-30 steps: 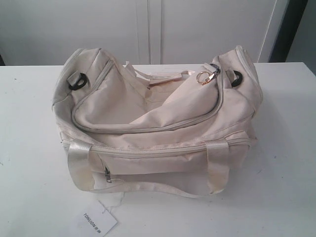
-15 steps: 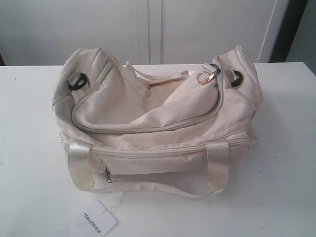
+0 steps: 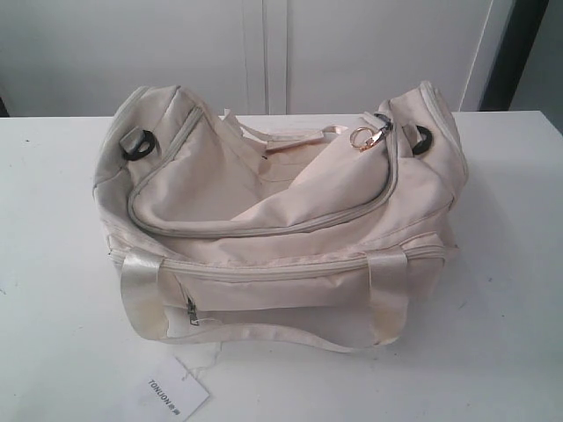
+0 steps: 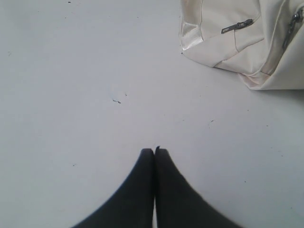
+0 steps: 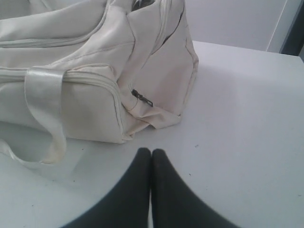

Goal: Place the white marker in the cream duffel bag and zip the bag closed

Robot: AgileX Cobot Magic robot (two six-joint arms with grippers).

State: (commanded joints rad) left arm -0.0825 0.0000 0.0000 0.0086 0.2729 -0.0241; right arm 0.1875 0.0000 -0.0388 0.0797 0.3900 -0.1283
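Note:
The cream duffel bag [image 3: 281,220] lies in the middle of the white table, its curved top zipper run shut with the gold ring pull [image 3: 361,138] at the right end. The white marker does not show in any view. My left gripper [image 4: 154,151] is shut and empty above bare table, with a corner of the cream duffel bag [image 4: 247,42] some way beyond it. My right gripper [image 5: 151,152] is shut and empty too, a short gap from the cream duffel bag [image 5: 95,76] at its end with the small side zip pull [image 5: 141,98]. Neither arm shows in the exterior view.
A white paper tag printed TONLION [image 3: 167,393] lies at the front edge of the table [image 3: 510,264], tied to the bag by a thin string. A satin strap [image 3: 264,332] loops out in front of the bag. White cabinet doors [image 3: 264,53] stand behind.

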